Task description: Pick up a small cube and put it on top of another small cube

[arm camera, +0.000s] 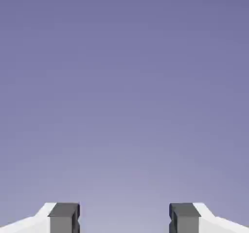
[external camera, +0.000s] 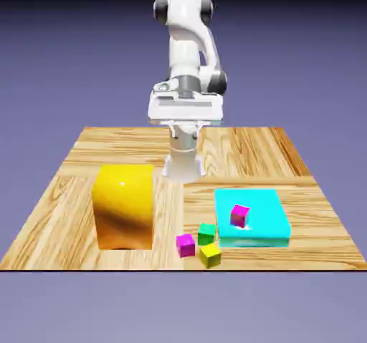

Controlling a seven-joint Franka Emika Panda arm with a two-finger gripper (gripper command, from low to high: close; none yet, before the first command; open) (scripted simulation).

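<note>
White gripper, exterior view: raised near the base, nothing in it. Magenta cube, a likely pick, lies on the table, below the pincer and toward the camera; reach out, then descend. Hand view: tips spread wide, backdrop only.

In the exterior view, bright, overexposed highlights bleached the cyan block and the white arm, dark shading crossed the yellow block, and edges appeared slightly soft; the hand view's backdrop graded smoothly from darker top to paler bottom.
</note>
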